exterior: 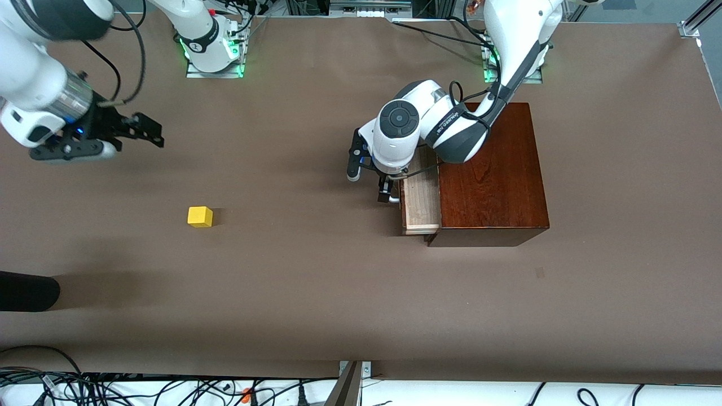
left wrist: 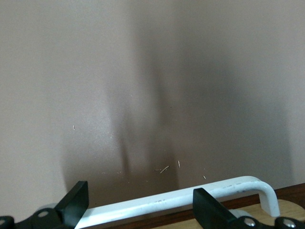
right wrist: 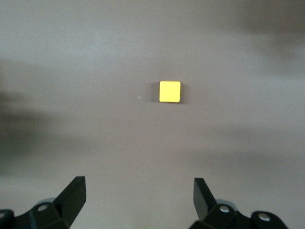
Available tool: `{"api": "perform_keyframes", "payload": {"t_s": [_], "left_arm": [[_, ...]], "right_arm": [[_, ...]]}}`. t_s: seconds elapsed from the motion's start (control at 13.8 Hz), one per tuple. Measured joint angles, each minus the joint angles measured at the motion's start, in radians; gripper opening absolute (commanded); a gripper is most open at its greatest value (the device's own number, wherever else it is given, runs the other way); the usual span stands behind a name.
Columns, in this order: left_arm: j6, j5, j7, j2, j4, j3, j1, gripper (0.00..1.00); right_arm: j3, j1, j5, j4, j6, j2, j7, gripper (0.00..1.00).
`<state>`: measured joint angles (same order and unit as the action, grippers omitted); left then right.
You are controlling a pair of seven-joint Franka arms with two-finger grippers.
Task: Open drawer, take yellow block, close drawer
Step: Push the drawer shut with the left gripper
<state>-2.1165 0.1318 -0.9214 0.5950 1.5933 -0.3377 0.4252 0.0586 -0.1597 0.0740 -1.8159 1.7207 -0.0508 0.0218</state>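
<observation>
The reddish-brown wooden box [exterior: 491,175] stands toward the left arm's end of the table. Its drawer [exterior: 422,197] is pulled partly out and shows its pale wood tray. My left gripper [exterior: 369,185] is open at the drawer's front. In the left wrist view the white handle [left wrist: 181,198] runs between the spread fingers of that gripper [left wrist: 143,210], and neither finger touches it. The yellow block [exterior: 200,216] lies on the bare table toward the right arm's end and also shows in the right wrist view [right wrist: 170,91]. My right gripper [exterior: 148,131] is open and empty in the air, apart from the block [right wrist: 138,195].
A dark object [exterior: 28,290] reaches in over the table at the right arm's end, nearer to the front camera than the block. Cables [exterior: 169,389] lie along the table's front edge. The arm bases [exterior: 214,56] stand at the back edge.
</observation>
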Motion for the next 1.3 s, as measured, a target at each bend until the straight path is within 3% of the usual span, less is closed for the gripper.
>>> {"api": "perform_keyframes", "payload": {"t_s": [0.22,1.3], "left_arm": [[0.011,0.000,-0.003,0.001,-0.006,-0.001,-0.001,1.00],[0.217,0.009,-0.014,-0.031,-0.029,0.008,-0.096,1.00]], "right_arm": [[0.000,0.000,-0.004,0.067,-0.032,0.026,0.000,1.00],[0.009,0.006,-0.049,0.128,-0.041,0.110,-0.060,1.00]]}}
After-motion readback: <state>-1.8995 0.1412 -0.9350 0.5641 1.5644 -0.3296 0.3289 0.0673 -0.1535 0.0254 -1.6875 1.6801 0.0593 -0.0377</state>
